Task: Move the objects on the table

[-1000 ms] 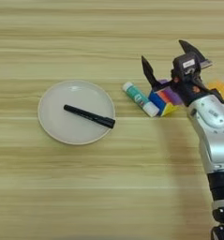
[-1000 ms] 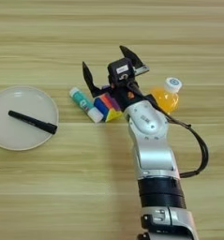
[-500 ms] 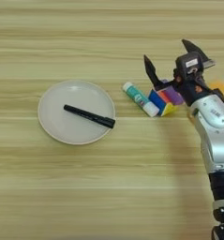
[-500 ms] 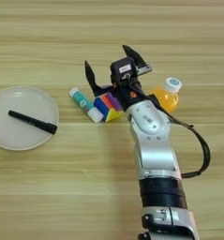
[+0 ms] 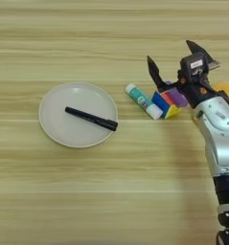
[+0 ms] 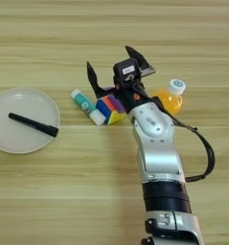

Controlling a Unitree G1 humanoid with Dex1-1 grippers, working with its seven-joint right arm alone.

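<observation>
Black marker pen [image 5: 91,118] lying inside pale plate [image 5: 49,125], slanted across its middle; plate toward left edge of table [image 5: 111,191]. Judged as one placement done, though task names no goal, so uncertain.

Teal tube [image 5: 143,100] with white cap, lying flat near table centre, cap end touching multicoloured cube [image 5: 166,104]. Both resting on wood, neither on plate, neither lifted. Judged as still to be moved.

Right gripper [image 6: 117,71] above and just behind cube, fingers spread wide, holding nothing. One finger [image 6: 92,76] on tube side of cube, other angled up toward far edge. Cannot tell whether any finger touches cube.

Orange bottle with white cap [image 6: 171,98] standing to right of arm, near forearm; shown fully in right eye view only. Also off plate.

Estimate: one of four named things placed; cube likely next, given gripper position over it. Tube touching cube: risk of nudging tube during grasp.
</observation>
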